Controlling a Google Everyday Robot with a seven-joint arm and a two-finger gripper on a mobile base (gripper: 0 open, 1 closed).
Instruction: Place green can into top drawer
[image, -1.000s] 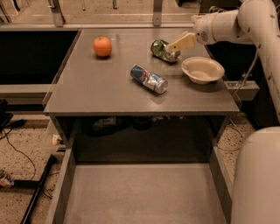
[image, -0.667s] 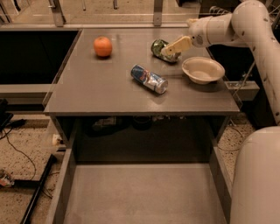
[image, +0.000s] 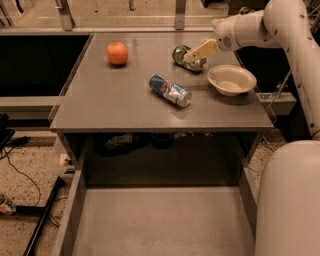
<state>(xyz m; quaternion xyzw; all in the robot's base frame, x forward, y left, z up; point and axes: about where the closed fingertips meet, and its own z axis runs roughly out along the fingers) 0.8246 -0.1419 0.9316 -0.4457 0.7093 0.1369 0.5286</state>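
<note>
The green can (image: 181, 54) lies on its side at the back right of the grey table (image: 110, 100). My gripper (image: 196, 55) reaches in from the right and sits over the can's right end, still several centimetres above it. The top drawer (image: 160, 220) is pulled open below the table's front edge, its flat grey bottom bare.
A blue-and-silver can (image: 170, 90) lies on its side mid-table. An orange (image: 117, 53) sits at the back left. A cream bowl (image: 231, 79) stands at the right, just below my arm. Cables lie on the floor at the left.
My arm and gripper have shifted a little to the left, closer onto the green can. The can and the other objects have not moved.
</note>
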